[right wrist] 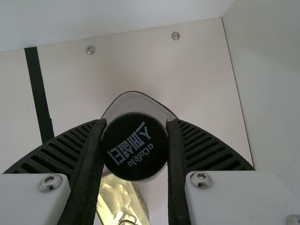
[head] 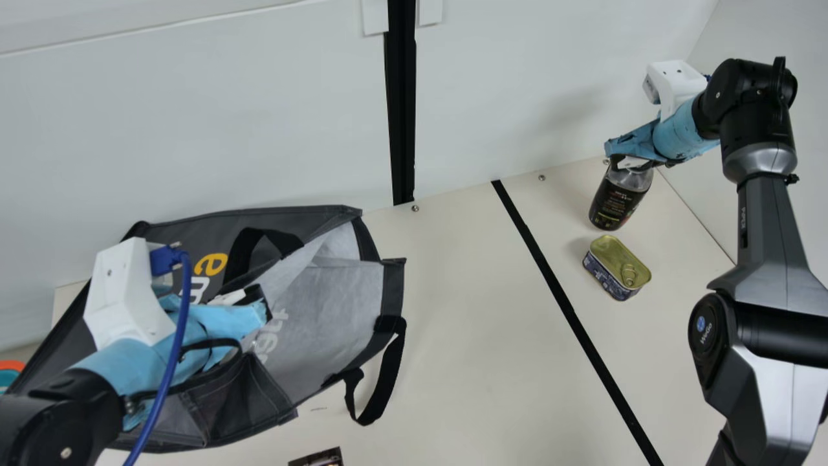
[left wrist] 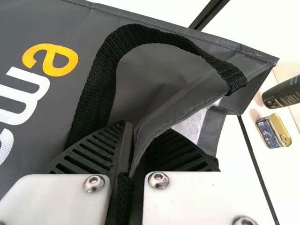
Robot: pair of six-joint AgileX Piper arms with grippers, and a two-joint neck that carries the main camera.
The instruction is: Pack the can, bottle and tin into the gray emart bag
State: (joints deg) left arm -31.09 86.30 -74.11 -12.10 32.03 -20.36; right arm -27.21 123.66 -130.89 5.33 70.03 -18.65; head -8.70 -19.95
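While you judge the room: white wall panels (head: 517, 77) back your workspace, parted by a black upright strip (head: 402, 97).
Surface: cream, with a diagonal black line (head: 569, 310) between the bag and the tin.
Bag: the dark gray fabric emart bag with black handles (head: 314, 223) has its pale-lined mouth gaping.
Left end effector (left wrist: 146, 127): it pinches a fold of your bag's rim between its black ribbed fingers.
Right end effector (right wrist: 136, 121): its fingers are parted by a cap's width, gripping the black-capped clear bottle with a dark label (head: 616, 200).
Bottle: near the back wall; you cannot tell whether its base touches the surface. Gripping it for packing seems the step in hand; next you likely need to lift it clear, carry it over the line and lower it into the mouth while the rim is held.
Tin: the rectangular, gold-lidded tin with blue sides (head: 616, 267) lies just beside the bottle, unpacked.
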